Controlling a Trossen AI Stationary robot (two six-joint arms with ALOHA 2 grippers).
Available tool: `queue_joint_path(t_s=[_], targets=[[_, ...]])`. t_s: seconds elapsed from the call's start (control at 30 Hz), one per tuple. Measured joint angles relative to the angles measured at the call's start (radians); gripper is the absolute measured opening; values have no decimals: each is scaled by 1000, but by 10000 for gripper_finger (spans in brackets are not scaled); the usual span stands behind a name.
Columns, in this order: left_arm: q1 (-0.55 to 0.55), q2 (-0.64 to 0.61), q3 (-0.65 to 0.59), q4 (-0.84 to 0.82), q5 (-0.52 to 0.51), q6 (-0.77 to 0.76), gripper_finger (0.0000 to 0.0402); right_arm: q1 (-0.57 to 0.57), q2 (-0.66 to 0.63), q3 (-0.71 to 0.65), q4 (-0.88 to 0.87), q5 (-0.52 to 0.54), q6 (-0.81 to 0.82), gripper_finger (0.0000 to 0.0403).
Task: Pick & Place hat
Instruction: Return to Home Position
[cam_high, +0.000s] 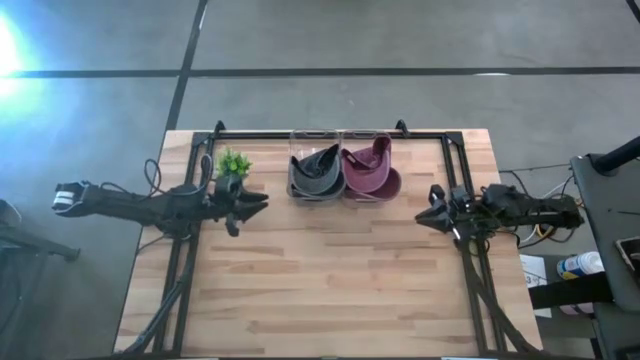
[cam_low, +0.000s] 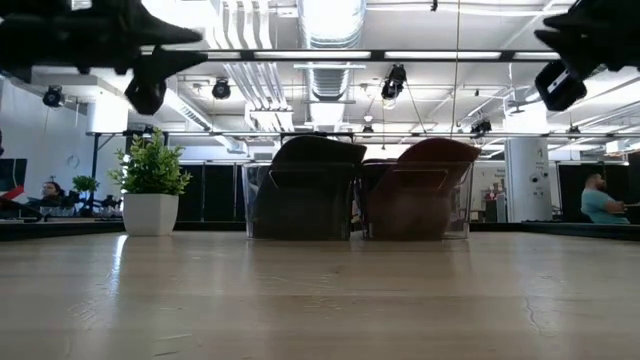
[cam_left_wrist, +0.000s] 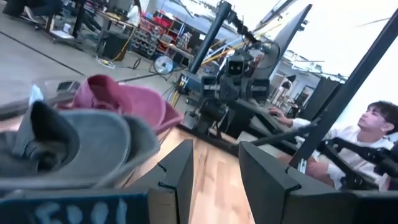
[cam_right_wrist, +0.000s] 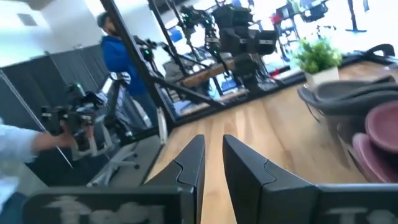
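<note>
Two clear bins stand side by side at the table's far middle. The left bin holds a grey hat (cam_high: 315, 170) (cam_low: 305, 185), the right bin a maroon hat (cam_high: 368, 168) (cam_low: 420, 185); each sits in its own bin. My left gripper (cam_high: 258, 203) (cam_left_wrist: 216, 149) hovers open above the table, left of the grey hat's bin, pointing right. My right gripper (cam_high: 424, 215) (cam_right_wrist: 213, 140) hovers right of the maroon hat's bin, pointing left, its fingers a narrow gap apart. Both wrist views show the two hats, grey hat (cam_left_wrist: 93, 146) (cam_right_wrist: 354, 96) and maroon hat (cam_left_wrist: 124, 99) (cam_right_wrist: 379, 130).
A small potted plant (cam_high: 232, 165) (cam_low: 152, 185) stands on the table just beyond my left gripper, left of the bins. A dark frame rail (cam_high: 330, 133) runs along the far edge. Bare wooden tabletop (cam_high: 330, 280) lies between the arms and the near edge. People sit in the room behind.
</note>
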Motion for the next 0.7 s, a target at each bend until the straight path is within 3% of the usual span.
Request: queue_joint_path(t_s=[0.33,0.57,0.7], targets=[[0,-51,-196,-11,1,4,122,0,27,-58,1,6,-4,54],[0,-203,-194,-439,16,4,122,6,-7,-121,0,10,-3,54],[2,-255,-189,-441,46,4,122,6,-21,-139,64,23,-4,54]])
